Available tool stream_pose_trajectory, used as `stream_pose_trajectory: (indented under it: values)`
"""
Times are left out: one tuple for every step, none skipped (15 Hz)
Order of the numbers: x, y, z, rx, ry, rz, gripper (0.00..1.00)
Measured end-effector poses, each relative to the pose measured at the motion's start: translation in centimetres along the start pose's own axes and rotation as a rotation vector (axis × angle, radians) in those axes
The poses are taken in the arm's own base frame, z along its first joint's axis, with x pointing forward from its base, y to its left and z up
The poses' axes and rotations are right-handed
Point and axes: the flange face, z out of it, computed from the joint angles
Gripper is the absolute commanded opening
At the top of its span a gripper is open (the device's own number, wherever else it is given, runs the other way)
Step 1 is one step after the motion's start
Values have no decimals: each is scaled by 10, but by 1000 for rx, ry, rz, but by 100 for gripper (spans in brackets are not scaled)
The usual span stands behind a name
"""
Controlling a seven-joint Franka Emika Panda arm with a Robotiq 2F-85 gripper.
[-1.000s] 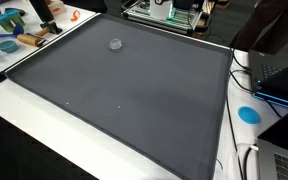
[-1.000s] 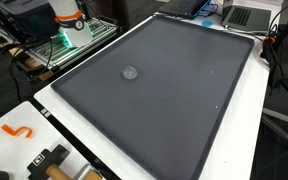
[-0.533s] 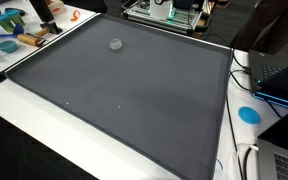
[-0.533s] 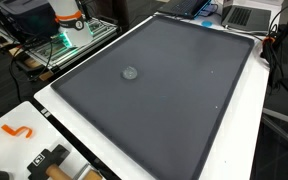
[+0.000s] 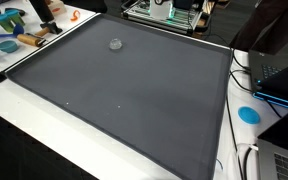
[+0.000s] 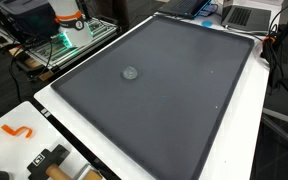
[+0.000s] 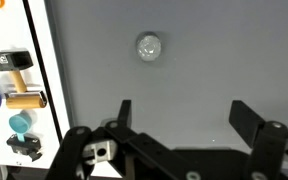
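One clear disc (image 7: pixel 149 46) toward mat (image 5: pixel 134 110) edge, pincer (image 7: pixel 182 106) spread, apart

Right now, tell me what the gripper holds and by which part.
Nothing. The gripper stands open above the grey mat; the small round clear thing lies apart from it, untouched.

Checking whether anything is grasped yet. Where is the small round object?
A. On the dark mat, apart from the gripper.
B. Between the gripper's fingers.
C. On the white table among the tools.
A: in the wrist view the small round object lies on the dark mat, clear of the open gripper.
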Motion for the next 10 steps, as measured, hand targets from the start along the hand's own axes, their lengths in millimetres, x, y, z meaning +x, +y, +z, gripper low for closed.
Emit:
stream_pose_trajectory:
  values:
    - [12, -2, 2, 1, -23, 8, 100]
    - [23, -4, 5, 1, -49, 17, 100]
    - [33, -6, 9, 0, -74, 28, 100]
    - [43, -9, 14, -2, -97, 38, 100]
    - [52, -11, 19, -6, -115, 45, 100]
    - [61, -12, 26, -11, -129, 49, 100]
    - [69, -13, 34, -18, -143, 50, 100]
    - [76, -14, 42, -26, -157, 50, 100]
    - [82, -15, 50, -36, -171, 48, 100]
    - [87, -15, 59, -46, -184, 43, 100]
